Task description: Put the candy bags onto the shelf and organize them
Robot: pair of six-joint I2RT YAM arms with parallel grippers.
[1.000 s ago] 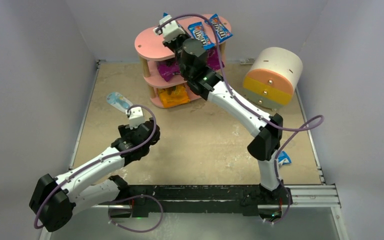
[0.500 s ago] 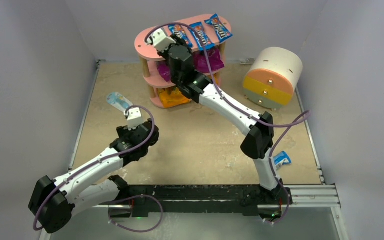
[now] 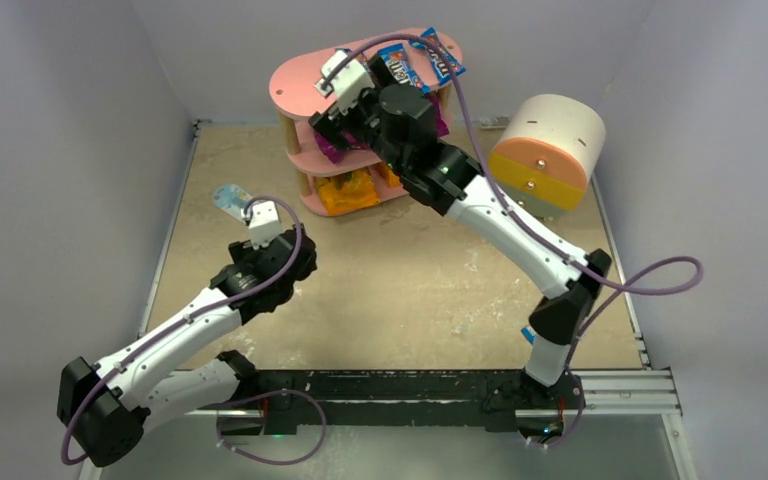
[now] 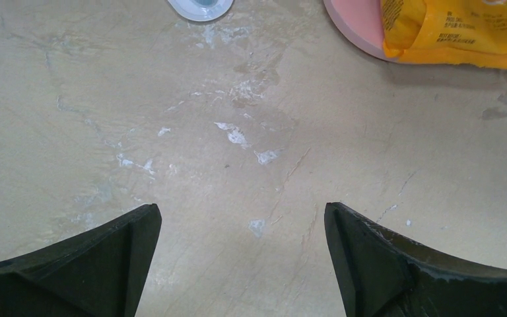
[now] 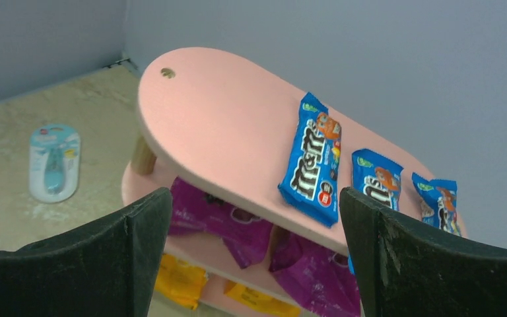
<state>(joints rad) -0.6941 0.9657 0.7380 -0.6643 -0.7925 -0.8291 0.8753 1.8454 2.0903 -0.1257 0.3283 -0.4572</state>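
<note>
Right tool (image 5: 254,198): jaws were shut, now apart, empty, backed off shelf (image 5: 218,112).
Third packet released; one left to place.
Ahead of tool, top board: three blue M&M's packets (image 5: 311,162).
Below: two purple bags (image 5: 221,221), two orange bags (image 5: 175,281).
Fourth packet (image 3: 527,334) behind tool on counter (image 3: 410,290), part hidden.
Left tool (image 4: 241,224): jaws apart, empty.

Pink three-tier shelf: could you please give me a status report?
Left gripper, right gripper open, empty. Three slim blue M&M's packets on top board of pink shelf. Nothing obstructing.

walls (image 3: 60,150): pale grey | tabletop (image 3: 410,280): beige, white scuff marks
</note>
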